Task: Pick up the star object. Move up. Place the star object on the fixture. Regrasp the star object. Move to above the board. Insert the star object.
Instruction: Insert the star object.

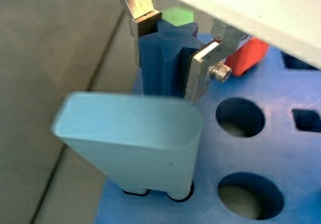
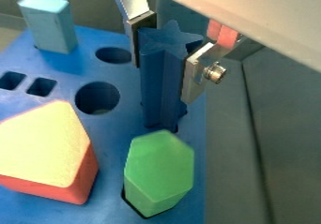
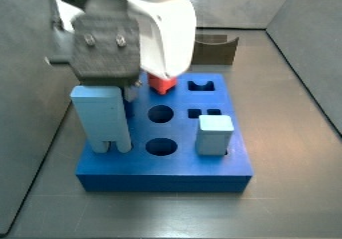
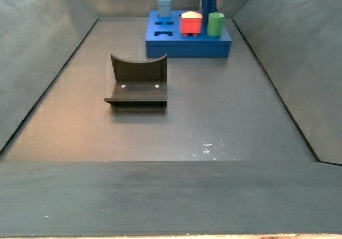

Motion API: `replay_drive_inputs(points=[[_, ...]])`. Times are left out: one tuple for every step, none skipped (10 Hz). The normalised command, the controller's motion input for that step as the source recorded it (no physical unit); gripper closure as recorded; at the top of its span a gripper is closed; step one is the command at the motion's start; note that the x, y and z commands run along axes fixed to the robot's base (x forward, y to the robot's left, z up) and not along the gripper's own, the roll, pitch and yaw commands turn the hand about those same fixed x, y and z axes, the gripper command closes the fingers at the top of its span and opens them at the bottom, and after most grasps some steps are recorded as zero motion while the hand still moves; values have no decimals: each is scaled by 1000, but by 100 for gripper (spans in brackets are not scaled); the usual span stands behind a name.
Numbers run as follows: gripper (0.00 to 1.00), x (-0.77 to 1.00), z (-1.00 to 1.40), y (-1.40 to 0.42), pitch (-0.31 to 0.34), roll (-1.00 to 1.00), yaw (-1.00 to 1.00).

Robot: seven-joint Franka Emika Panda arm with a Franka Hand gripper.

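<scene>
My gripper [image 1: 172,45] is shut on the dark-blue star object [image 1: 163,64], one silver finger on each side of its top. It shows the same way in both wrist views [image 2: 167,45]. The star object [image 2: 160,78] stands upright with its lower end at the bright-blue board [image 2: 56,70], beside a green hexagon peg [image 2: 157,171]. In a side view the gripper body [image 3: 114,38] hangs over the board's [image 3: 160,173] back left and hides the star. The dark fixture [image 4: 136,83] stands empty, well away from the board [image 4: 187,49].
A tall pale blue block [image 1: 126,139] stands in the board close to the star. A red-sided house-shaped peg [image 2: 44,153] and a short pale blue square block [image 3: 215,135] also sit in the board. Round holes [image 1: 238,115] are open. Grey walls surround the floor.
</scene>
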Motion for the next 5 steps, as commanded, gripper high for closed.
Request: replay_drive_inputs(points=[[100, 117, -1000, 0, -11, 0, -366], [100, 123, -1000, 0, -4, -26, -323], [100, 111, -846, 0, -17, -119, -257], [100, 0, -180, 0, -107, -156, -60], [100, 0, 0, 0, 0, 0, 0]])
